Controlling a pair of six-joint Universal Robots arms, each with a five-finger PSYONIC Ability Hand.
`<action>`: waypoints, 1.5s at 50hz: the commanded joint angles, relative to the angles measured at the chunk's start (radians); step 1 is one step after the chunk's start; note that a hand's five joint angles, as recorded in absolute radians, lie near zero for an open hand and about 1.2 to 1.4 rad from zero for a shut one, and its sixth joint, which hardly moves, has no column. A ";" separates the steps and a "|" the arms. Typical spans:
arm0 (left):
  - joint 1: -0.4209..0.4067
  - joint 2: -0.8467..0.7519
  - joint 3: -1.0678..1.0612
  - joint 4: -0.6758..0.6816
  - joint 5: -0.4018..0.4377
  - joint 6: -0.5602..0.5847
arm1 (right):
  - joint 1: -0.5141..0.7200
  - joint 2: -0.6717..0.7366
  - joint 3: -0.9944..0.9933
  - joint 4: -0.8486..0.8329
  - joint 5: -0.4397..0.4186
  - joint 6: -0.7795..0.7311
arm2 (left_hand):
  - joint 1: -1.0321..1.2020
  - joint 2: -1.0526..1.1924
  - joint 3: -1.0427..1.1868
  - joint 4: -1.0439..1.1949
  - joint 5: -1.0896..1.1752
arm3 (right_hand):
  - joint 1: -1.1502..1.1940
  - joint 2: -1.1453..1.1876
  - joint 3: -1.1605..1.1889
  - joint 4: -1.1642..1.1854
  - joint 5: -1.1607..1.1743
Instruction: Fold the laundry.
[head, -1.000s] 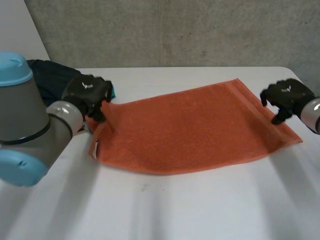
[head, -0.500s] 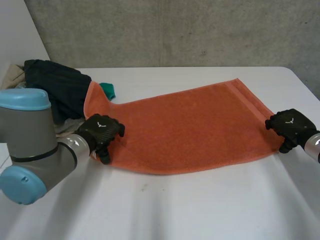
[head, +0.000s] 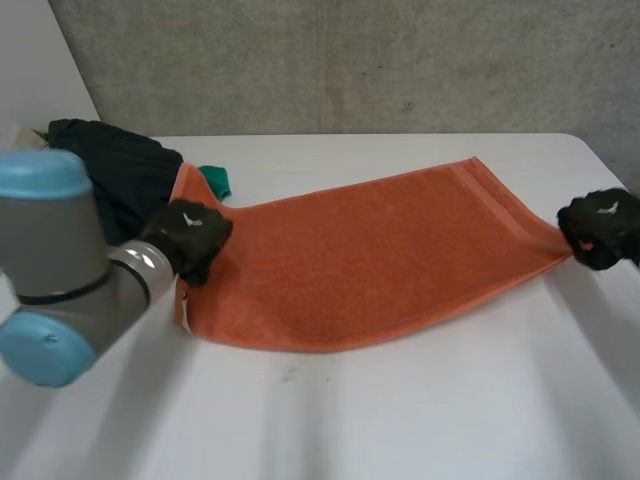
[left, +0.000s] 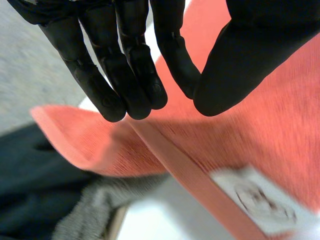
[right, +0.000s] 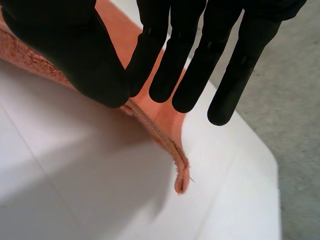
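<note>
Two-armed robot at a white table (head: 400, 420), with an orange towel (head: 370, 260) spread flat across its middle, long side running from one arm to the other. The left hand (head: 190, 232) sits over the towel's left short edge, part-way along it. In the left wrist view this hand (left: 125, 60) has its fingers (left: 107, 97) nearly straight, with the tips drawn close to the thumb (left: 220, 85). No cloth is caught between them, and the towel's (left: 280, 130) hem passes just beyond the fingertips, so the hand is not gripping. A white label (left: 260, 200) is sewn to that hem; in the head view the label (head: 184, 312) lies at the near left corner. The towel's far left corner rests against a dark garment (head: 115, 170) heaped at the table's left rear, with a small teal cloth (head: 216, 181) just beside it. In the left wrist view the dark garment (left: 30, 185) lies under the towel's corner, next to a piece of grey cloth (left: 95, 205). The right hand (head: 603, 228) is at the towel's near right corner. In the right wrist view this hand (right: 65, 45) pinches the towel's (right: 155, 107) hem between thumb and fingers (right: 175, 75). The tip of the corner hangs free below the grip, raised off the table (right: 75, 175). The left arm (head: 60, 270) stands in the near left foreground, and a concrete wall (head: 350, 60) closes the scene behind.
</note>
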 joint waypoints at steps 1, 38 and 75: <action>0.003 0.175 -0.033 -0.052 0.015 -0.125 | -0.022 -0.181 -0.030 0.150 -0.002 0.007 | 0.224 0.202 0.211 0.203 0.233 | 0.254 0.218 0.210 0.202 0.232; -0.041 0.031 -0.203 -0.122 0.032 -0.079 | 0.317 0.382 -0.598 -0.020 0.425 0.329 | -0.442 -0.464 -0.455 -0.463 -0.433 | 0.254 0.218 0.210 0.202 0.232; -0.069 -0.335 0.208 0.040 -0.186 0.128 | 0.262 0.334 -0.458 -0.019 0.323 0.287 | -0.172 -0.194 -0.185 -0.193 -0.163 | 0.254 0.218 0.210 0.202 0.232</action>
